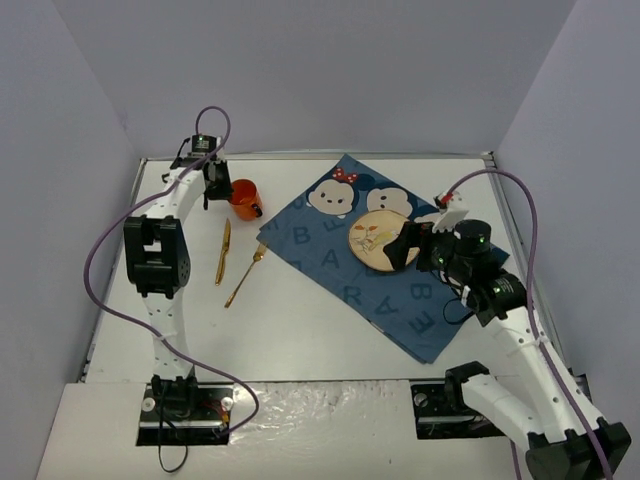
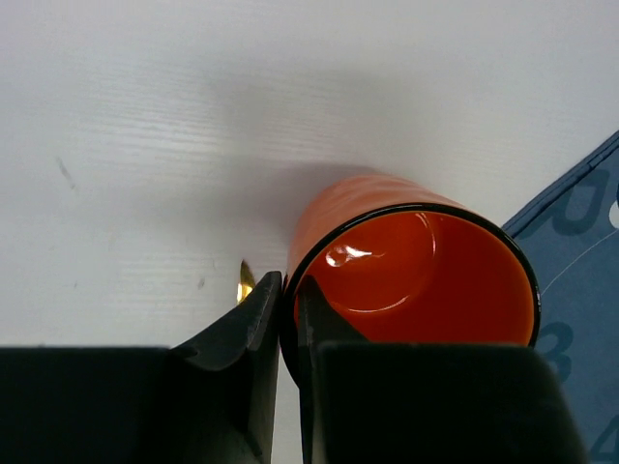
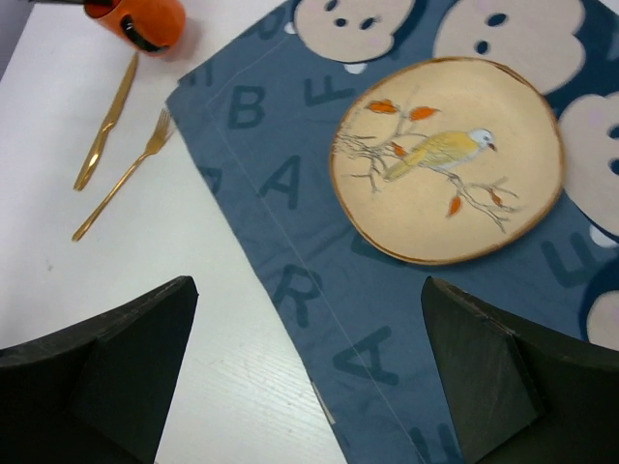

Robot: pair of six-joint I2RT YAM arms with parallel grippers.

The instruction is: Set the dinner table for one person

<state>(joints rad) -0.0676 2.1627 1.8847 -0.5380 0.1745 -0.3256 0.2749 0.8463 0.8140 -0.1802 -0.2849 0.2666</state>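
An orange mug (image 1: 244,198) is at the back left of the white dinner table (image 1: 300,340). My left gripper (image 1: 215,182) is shut on its rim: in the left wrist view one finger is inside and one outside the mug (image 2: 416,261). A gold knife (image 1: 223,252) and gold fork (image 1: 245,275) lie side by side on the table in front of the mug. A tan plate with a bird picture (image 1: 380,240) rests on the dark blue printed cloth (image 1: 330,265). My right gripper (image 1: 408,243) is open and empty above the plate's right edge.
The right wrist view shows the plate (image 3: 450,159), cloth (image 3: 290,203), knife (image 3: 106,121), fork (image 3: 126,174) and mug (image 3: 140,19). Lavender-grey walls close in the table on three sides. The cloth's corner (image 2: 580,242) lies just in front of the mug.
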